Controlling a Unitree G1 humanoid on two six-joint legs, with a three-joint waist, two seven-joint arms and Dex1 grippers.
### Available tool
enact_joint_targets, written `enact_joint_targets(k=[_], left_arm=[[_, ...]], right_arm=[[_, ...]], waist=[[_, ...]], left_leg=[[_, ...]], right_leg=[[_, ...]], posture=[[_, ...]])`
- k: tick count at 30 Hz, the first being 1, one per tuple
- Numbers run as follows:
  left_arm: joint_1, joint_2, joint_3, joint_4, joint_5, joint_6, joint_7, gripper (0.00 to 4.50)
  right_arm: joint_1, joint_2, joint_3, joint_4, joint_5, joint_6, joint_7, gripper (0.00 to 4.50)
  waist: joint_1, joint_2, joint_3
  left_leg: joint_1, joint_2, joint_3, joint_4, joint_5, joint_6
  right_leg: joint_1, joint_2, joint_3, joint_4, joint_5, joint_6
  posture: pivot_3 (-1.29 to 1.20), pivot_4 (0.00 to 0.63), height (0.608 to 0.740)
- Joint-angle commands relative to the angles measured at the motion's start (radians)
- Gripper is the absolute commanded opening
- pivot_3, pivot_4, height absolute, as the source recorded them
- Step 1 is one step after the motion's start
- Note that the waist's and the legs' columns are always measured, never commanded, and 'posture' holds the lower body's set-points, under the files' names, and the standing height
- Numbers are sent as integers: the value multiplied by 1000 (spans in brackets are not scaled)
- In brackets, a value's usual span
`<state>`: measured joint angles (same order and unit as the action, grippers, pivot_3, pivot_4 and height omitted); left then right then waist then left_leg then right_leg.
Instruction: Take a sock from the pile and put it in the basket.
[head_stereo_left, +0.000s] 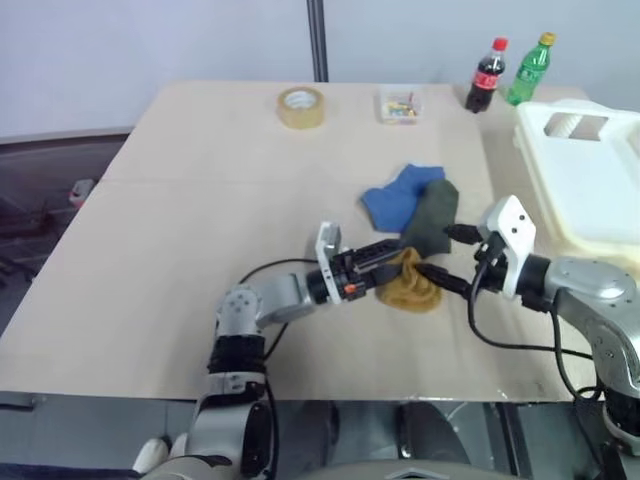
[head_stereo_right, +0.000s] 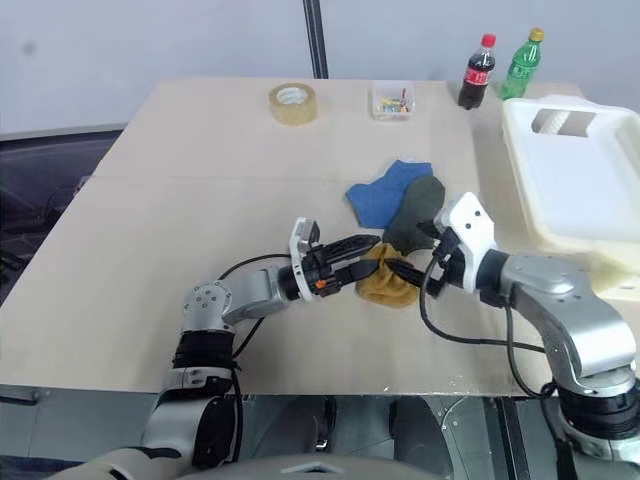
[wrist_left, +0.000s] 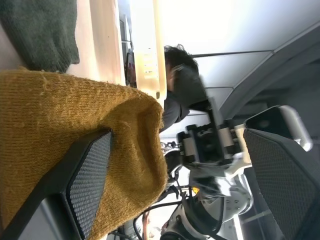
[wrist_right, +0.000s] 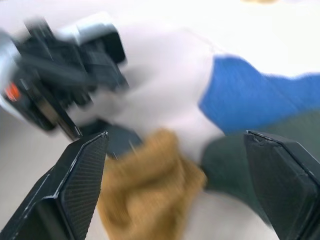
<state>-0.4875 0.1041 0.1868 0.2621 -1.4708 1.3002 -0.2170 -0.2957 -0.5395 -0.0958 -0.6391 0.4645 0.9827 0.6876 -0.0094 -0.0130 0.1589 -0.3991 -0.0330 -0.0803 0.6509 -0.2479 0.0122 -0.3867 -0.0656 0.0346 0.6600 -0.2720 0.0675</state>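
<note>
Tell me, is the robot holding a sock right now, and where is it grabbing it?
No, nothing is held. The left gripper is open, with one finger against the yellow sock. The right gripper is open too, beside it.

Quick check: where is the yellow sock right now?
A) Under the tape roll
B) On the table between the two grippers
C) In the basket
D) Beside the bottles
B: the yellow sock lies on the table, between the open left gripper and right gripper, outside the basket.
</note>
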Motion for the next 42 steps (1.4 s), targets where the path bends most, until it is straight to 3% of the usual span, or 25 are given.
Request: enact_joint_targets(k=[1,8,18,21,26,27,28,31,35,42], left_arm=[[-8,-7,-4,2,23,11,-27,4456],[-7,-19,1,-2,49,15,-44,4456],[2,-36,8,-5,78,12,-61,4456],[2,-41,9,-6,85,11,-64,4500],[4,-47,14,-10,101,11,-71,4500],[5,-47,14,-10,102,11,-71,4500],[6,-46,14,-11,105,11,-73,4500],[10,-45,16,-16,112,12,-77,4500],[20,-28,13,-53,127,13,-92,4500],[95,164,-245,-331,483,-264,-392,4500]], right_arm=[[-44,48,-2,-39,42,33,-80,4500],[27,8,121,65,-64,74,-201,4500],[119,45,68,92,55,225,-202,4500],[101,98,30,91,126,287,-203,3748],[75,149,11,113,179,333,-205,1773],[74,151,18,117,180,333,-205,1192],[73,152,26,124,181,333,-206,1072],[66,168,35,144,187,335,-216,13],[49,190,15,162,202,341,-227,3],[38,152,-35,152,231,363,-224,3]], waist=[[0,0,0],[2,0,0],[0,0,0],[-1,0,0],[-2,0,0],[-3,0,0],[-2,0,0],[-4,0,0],[-6,0,0],[-5,1,1]], left_leg=[[0,0,0,0,0,0],[0,0,0,0,0,0],[0,0,0,0,0,0],[0,0,0,0,-1,1],[0,0,0,0,-2,3],[0,0,0,0,-2,3],[0,0,0,0,-2,3],[0,0,0,0,-2,3],[1,0,0,0,-2,3],[1,0,1,-1,0,0]], right_leg=[[0,0,0,0,0,0],[0,0,0,0,0,0],[0,0,-1,0,0,0],[0,0,-1,0,0,0],[0,0,0,0,0,0],[0,0,0,0,0,0],[0,0,0,0,0,0],[0,0,-1,0,0,0],[0,1,0,1,0,0],[0,1,1,0,0,0]], posture=[[0,150,738],[0,150,738],[0,150,738],[0,150,738],[0,150,738],[0,150,738],[0,150,738],[0,150,738],[0,150,738],[0,150,738]])
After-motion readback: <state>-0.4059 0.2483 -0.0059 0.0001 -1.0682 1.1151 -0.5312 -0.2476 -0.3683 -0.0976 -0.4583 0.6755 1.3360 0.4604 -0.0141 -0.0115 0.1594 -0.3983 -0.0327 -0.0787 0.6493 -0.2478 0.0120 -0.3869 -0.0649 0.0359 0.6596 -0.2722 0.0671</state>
